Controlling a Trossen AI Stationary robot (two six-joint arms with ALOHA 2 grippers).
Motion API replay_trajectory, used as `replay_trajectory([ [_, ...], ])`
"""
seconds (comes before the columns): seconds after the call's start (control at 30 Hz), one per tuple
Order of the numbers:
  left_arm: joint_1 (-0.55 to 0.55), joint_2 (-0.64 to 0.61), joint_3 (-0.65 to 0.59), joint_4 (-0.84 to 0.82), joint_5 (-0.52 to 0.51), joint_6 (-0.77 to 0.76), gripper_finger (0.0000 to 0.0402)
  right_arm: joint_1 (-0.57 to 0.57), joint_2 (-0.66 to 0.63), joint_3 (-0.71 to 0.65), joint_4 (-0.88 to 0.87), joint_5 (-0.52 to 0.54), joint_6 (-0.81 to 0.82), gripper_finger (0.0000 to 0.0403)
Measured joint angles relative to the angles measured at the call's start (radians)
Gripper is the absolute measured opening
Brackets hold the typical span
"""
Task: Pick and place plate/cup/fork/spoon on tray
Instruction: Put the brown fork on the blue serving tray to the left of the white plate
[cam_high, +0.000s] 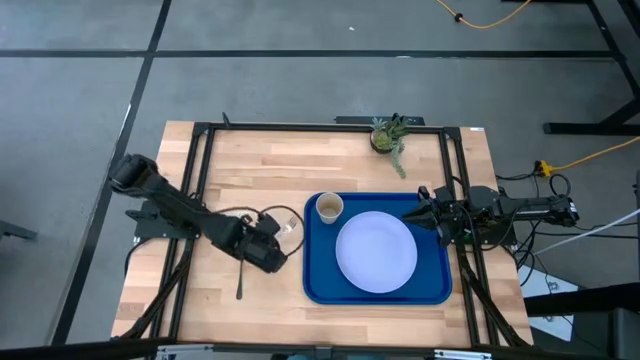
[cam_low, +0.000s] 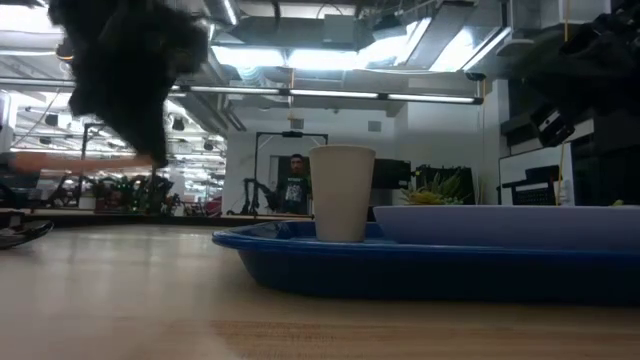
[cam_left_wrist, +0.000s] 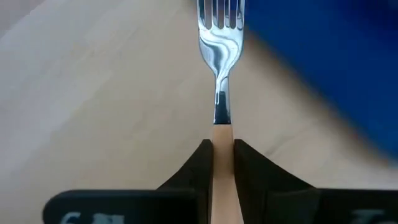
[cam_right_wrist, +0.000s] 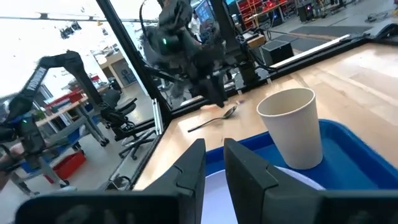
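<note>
The left gripper (cam_left_wrist: 222, 152) clenches the tan-handled, silver-tined fork (cam_left_wrist: 221, 74) beside the deep-blue rectangular tray (cam_high: 376, 290); the thin handle could pivot and slip; the right gripper (cam_right_wrist: 213, 163) waits nearly closed, empty.

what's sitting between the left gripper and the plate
In the high view, the tray's blue rim and floor, with the cup just off that line, separate the left gripper from the plate.

Bright ceiling strip lights glare in the low view; the left arm (cam_low: 130, 70) smears with blur
</note>
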Motion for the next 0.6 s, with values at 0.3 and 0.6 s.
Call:
replay_trajectory([
  [0.3, -0.002, -0.019, 0.002, 0.234, 0.022, -0.297, 0.0035, 0.000, 0.002, 0.000, 0.004, -0.030, 0.079, 0.0065],
  [0.6, 0.004, 0.127, 0.003, 0.586, -0.030, -0.376, 0.0035, 0.001, 0.002, 0.000, 0.021, -0.130, 0.212, 0.0065],
])
